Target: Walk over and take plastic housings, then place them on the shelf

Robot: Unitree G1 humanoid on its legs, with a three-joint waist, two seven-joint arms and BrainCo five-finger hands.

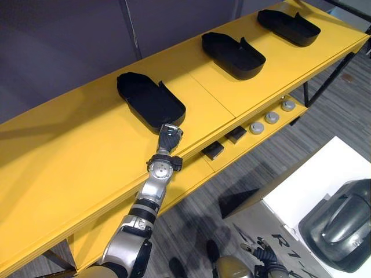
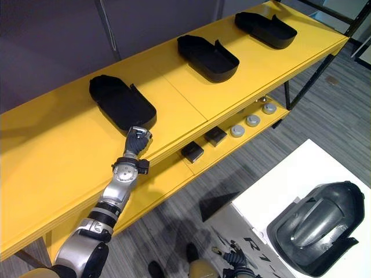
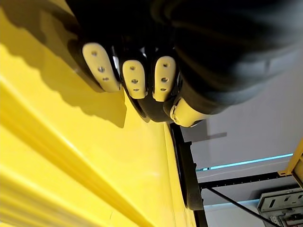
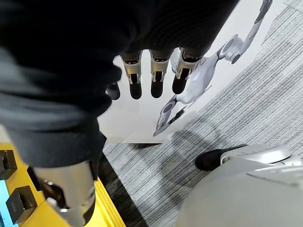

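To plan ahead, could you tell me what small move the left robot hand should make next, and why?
Probably draw the left robot hand back off the nearest housing: it lies flat on the yellow shelf, and another housing waits on the white table.

The shelf point(image 1: 69, 150) is showing a plain bright yellow throughout, and the nearest housing point(image 1: 148, 98), middle housing point(image 1: 232, 53) and far housing point(image 1: 288, 26) are all looking matte black. The round discs point(image 1: 272, 117) are showing pale grey, the small blocks point(image 1: 213, 151) black. The left hand point(image 1: 170, 136) is wearing a dark ribbed cover. The right hand point(image 4: 158, 66) is showing silver fingers point(image 4: 136, 78) with dark tips. The floor point(image 2: 324, 110) is showing grey streaked carpet, the table point(image 1: 313, 185) plain white, and the dark grey housing point(image 1: 342, 223) is gleaming glossily.
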